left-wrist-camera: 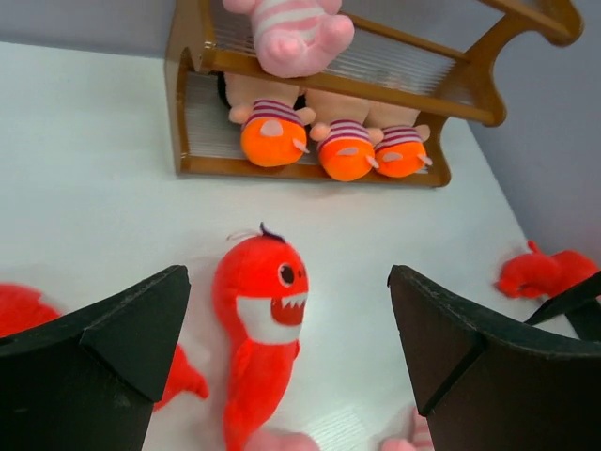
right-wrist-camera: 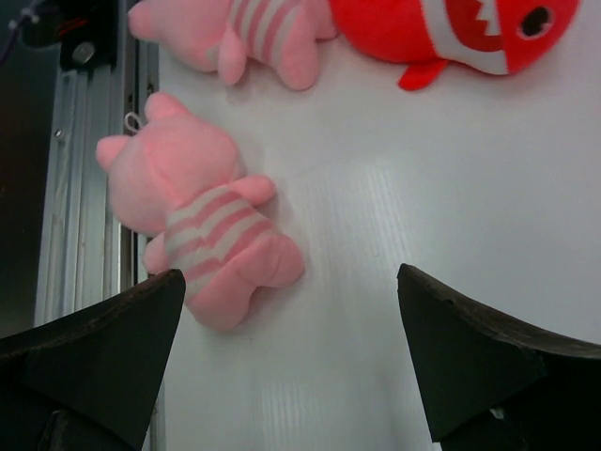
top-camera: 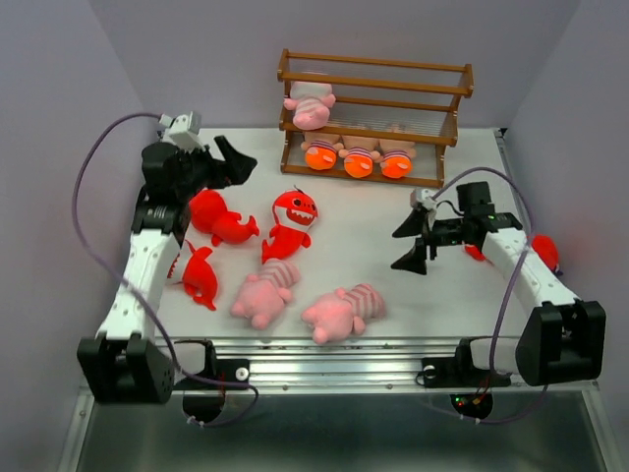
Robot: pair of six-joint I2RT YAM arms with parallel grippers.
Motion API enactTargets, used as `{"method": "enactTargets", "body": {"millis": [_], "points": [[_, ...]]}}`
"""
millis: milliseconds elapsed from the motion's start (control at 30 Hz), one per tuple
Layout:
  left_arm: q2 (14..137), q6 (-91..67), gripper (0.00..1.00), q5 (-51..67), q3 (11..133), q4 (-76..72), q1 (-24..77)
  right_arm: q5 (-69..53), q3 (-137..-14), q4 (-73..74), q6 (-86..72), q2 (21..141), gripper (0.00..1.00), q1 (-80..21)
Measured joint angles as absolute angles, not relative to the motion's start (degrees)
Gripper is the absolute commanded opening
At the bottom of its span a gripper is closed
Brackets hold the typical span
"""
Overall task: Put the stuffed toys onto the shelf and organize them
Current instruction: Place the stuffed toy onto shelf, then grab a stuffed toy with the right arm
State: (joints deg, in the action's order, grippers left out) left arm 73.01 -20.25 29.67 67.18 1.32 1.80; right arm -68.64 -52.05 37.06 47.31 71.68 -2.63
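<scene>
The wooden shelf [top-camera: 393, 84] [left-wrist-camera: 192, 103] stands at the back. A pink striped toy [top-camera: 311, 106] [left-wrist-camera: 293, 33] sits on its middle tier, and three orange-footed dolls [top-camera: 359, 160] [left-wrist-camera: 346, 155] line the bottom tier. My left gripper [top-camera: 231, 162] [left-wrist-camera: 286, 282] hangs open and empty above a red shark [top-camera: 293, 221] [left-wrist-camera: 261, 319]. Two more sharks [top-camera: 218, 218] [top-camera: 200, 275] lie by the left arm. My right gripper [top-camera: 413, 241] [right-wrist-camera: 291, 274] is open and empty above the table, beside a pink toy [top-camera: 341, 312] [right-wrist-camera: 192, 221]. Another pink toy [top-camera: 265, 293] [right-wrist-camera: 254, 33] lies to its left.
A fourth red shark [top-camera: 541, 251] [left-wrist-camera: 545, 272] lies at the right edge, partly behind the right arm. Grey walls close in the table on three sides. A metal rail [top-camera: 334, 349] runs along the near edge.
</scene>
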Motion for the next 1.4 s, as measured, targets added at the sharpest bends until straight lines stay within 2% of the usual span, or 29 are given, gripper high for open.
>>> {"method": "enactTargets", "body": {"millis": [100, 267, 467, 700, 800, 833, 867, 900, 967, 1000, 1100, 1233, 1400], "points": [[57.2, -16.5, 0.99, 25.8, 55.0, -0.6, 1.8, -63.7, -54.9, 45.7, 55.8, 74.5, 1.00, -11.6], [34.5, -18.9, 0.98, 19.1, 38.5, -2.0, 1.8, -52.0, -57.5, 49.3, 58.1, 74.6, 1.00, -28.3], [26.8, -22.9, 0.98, 19.6, 33.7, 1.0, 1.7, -38.8, -62.6, 46.5, 52.4, 77.1, 1.00, -45.8], [19.9, -23.2, 0.97, 20.0, 32.6, 8.3, 1.8, -26.3, -67.0, 43.5, 46.9, 87.0, 0.98, -57.3], [18.5, -23.5, 0.97, 19.9, 32.3, 7.9, 1.8, -22.3, -67.0, 42.7, 46.0, 90.6, 0.89, -60.4], [18.5, -23.5, 0.97, 19.9, 32.0, 7.9, 1.8, -20.7, -66.9, 42.4, 45.4, 92.3, 0.79, -61.5], [18.5, -23.7, 0.97, 19.9, 31.5, 7.6, 1.8, -19.9, -66.9, 42.1, 45.1, 93.2, 0.73, -61.8], [18.5, -23.7, 0.96, 19.9, 31.0, 7.6, 1.8, -19.2, -66.9, 41.9, 44.9, 93.9, 0.59, -61.9], [18.5, -23.8, 0.94, 20.0, 30.4, 7.7, 1.8, -17.7, -66.8, 41.5, 43.7, 95.2, 0.40, -61.9], [18.6, -23.9, 0.93, 20.5, 30.3, 7.6, 1.8, -17.1, -66.6, 41.3, 43.4, 95.3, 0.21, -61.9], [18.6, -23.9, 0.91, 23.6, 30.1, 6.1, 1.8, -16.8, -65.7, 40.5, 42.4, 94.7, 0.01, -61.9], [18.6, -23.9, 0.91, 28.3, 28.7, 3.5, 2.5, -17.8, -62.6, 40.1, 41.3, 90.8, 0.01, -60.3], [21.7, -24.1, 0.91, 33.0, 28.4, 0.9, 4.4, -25.8, -62.3, 41.0, 38.8, 82.6, 0.01, -44.7]]}}
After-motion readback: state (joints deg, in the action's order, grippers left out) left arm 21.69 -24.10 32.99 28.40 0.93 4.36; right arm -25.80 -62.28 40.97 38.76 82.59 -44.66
